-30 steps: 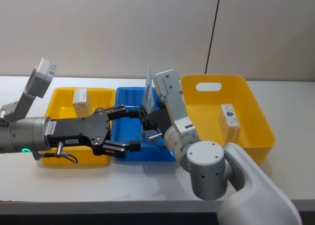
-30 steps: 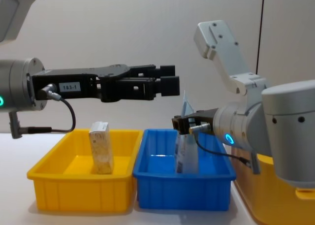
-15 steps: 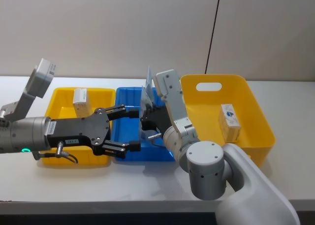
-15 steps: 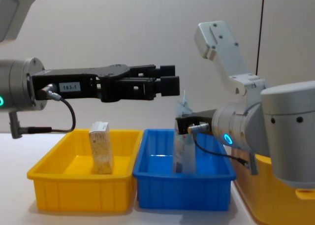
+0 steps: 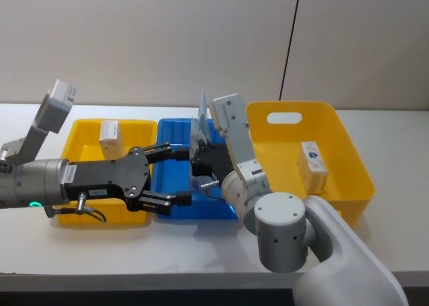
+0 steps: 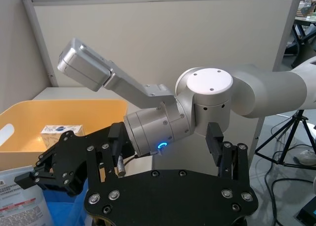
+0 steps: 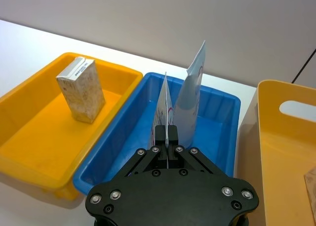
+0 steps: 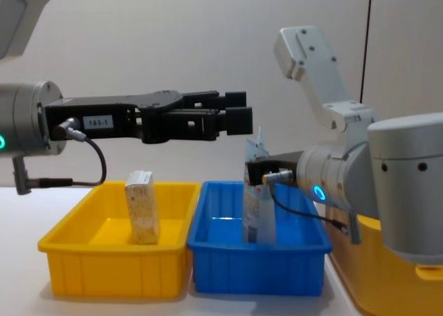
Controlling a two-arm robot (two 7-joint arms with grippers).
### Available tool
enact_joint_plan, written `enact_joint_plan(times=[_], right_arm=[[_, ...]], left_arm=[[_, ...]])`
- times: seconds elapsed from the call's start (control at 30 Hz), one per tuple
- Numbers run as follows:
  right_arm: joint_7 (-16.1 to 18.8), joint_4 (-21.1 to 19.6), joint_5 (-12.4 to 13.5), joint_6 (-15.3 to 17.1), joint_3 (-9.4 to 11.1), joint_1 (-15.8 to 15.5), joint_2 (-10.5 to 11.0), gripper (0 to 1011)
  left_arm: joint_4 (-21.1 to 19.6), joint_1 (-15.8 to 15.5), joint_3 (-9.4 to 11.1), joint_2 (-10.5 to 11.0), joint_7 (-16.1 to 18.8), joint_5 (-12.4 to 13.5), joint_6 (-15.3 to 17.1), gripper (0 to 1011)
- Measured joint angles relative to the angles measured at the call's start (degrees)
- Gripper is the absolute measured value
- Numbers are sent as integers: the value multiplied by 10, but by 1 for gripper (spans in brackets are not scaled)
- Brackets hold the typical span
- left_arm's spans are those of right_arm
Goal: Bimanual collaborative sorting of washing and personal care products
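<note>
My right gripper (image 7: 168,133) is shut on a thin light-blue pouch (image 7: 163,103) that stands upright inside the blue bin (image 7: 230,100). A second pouch (image 7: 192,95) leans just behind it. From the chest view the held pouch (image 8: 257,216) reaches down into the blue bin (image 8: 256,264). My left gripper (image 8: 237,117) hovers open above the bins, over the near side of the blue bin (image 5: 173,125), holding nothing. A tan speckled box (image 5: 110,137) stands in the small yellow bin (image 5: 80,128). A whitish pack with a blue oval logo (image 5: 313,164) lies in the large yellow bin (image 5: 348,144).
The three bins sit side by side on the white table (image 5: 402,185), small yellow bin at left, blue in the middle, large yellow bin with a handle slot at right. My two grippers come close together over the blue bin. A grey wall stands behind.
My right gripper has shifted the held pouch slightly to the left inside the blue bin. The left arm has stayed where it was.
</note>
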Motion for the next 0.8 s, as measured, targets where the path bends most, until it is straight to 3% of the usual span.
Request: enact_joint_plan(times=[0.47, 0.8], right_arm=[[4, -37, -2, -4, 12, -9, 3, 0], [10, -89, 2, 3, 28, -18, 9, 0]], left_arm=[[0, 0, 0, 0, 0, 0, 0, 1002], [0, 0, 0, 0, 0, 0, 0, 1002]])
